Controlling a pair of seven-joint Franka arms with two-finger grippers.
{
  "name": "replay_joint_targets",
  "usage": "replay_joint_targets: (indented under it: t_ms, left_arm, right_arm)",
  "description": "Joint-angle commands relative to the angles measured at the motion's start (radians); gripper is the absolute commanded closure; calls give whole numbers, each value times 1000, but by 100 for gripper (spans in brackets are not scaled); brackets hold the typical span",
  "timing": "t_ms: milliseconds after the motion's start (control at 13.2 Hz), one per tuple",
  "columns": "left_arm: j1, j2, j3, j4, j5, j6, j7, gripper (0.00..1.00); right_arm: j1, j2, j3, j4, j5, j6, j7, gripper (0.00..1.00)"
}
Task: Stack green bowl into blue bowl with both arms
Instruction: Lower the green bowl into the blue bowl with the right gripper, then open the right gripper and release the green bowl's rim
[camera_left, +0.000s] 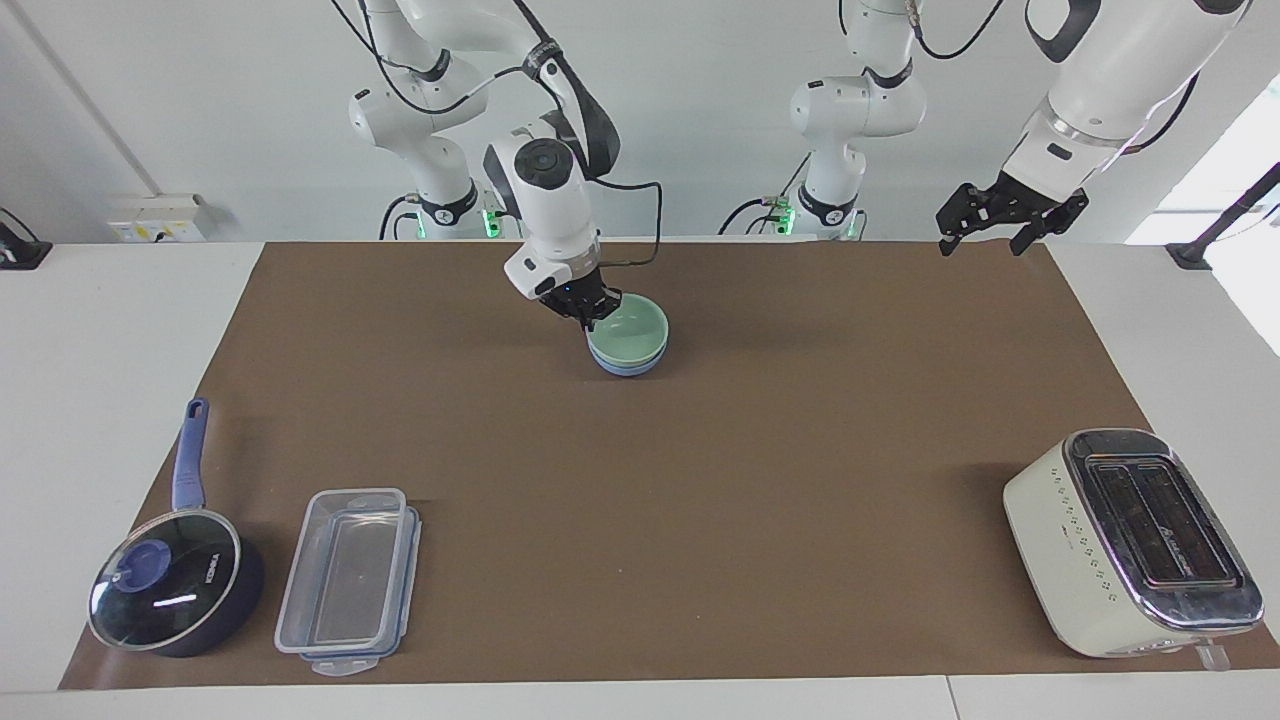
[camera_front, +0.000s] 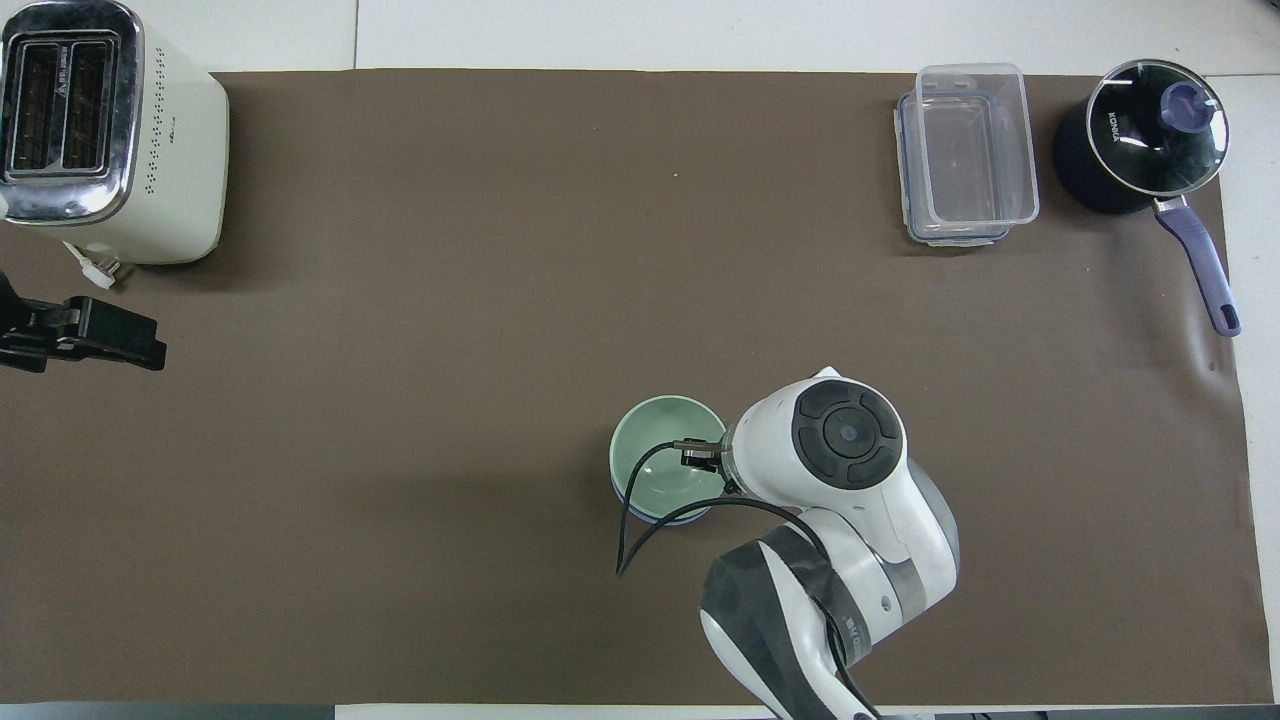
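Observation:
The pale green bowl (camera_left: 632, 325) sits nested inside the light blue bowl (camera_left: 625, 368) on the brown mat, close to the robots near the middle of the table. Only a thin blue edge shows under the green bowl (camera_front: 660, 460) in the overhead view. My right gripper (camera_left: 590, 308) is at the green bowl's rim on the side toward the right arm's end, fingers shut on the rim. In the overhead view the arm's wrist hides it. My left gripper (camera_left: 983, 240) hangs open and empty in the air over the mat's edge at the left arm's end, and waits.
A cream toaster (camera_left: 1130, 540) stands far from the robots at the left arm's end. A clear lidded container (camera_left: 350, 580) and a dark blue pot with a glass lid (camera_left: 175, 580) stand far from the robots at the right arm's end.

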Motion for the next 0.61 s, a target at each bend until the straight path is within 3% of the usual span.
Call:
replay_joint_targets:
  t_ms: [0,152,228,303,379,531]
  left_arm:
    - [3,9,-10,13,20,7,-8,0]
    - [9,9,-14,13,20,7,-8,0]
    - [10,8,-14,13,20,7,-6,0]
    - [10,8,-14,13,20,7,-6,0]
    - [12,6,-14,11,20,7,-6,0]
    - [18,5,-13,11,20,7,-6,0]
  right_arm:
    - [6,-28,-5,-28,23,21,-6,100]
    - [6,-26,-5,-24,23,16,-4,100]
    - [7,-25,-5,-17,23,12,-6,89]
    - [7,-22,-5,-10,23,12,-4,19]
    - [7,-19,-5,5,23,3,-1,0]
    - [4,-15,-5,51,23,-54,-4,0]
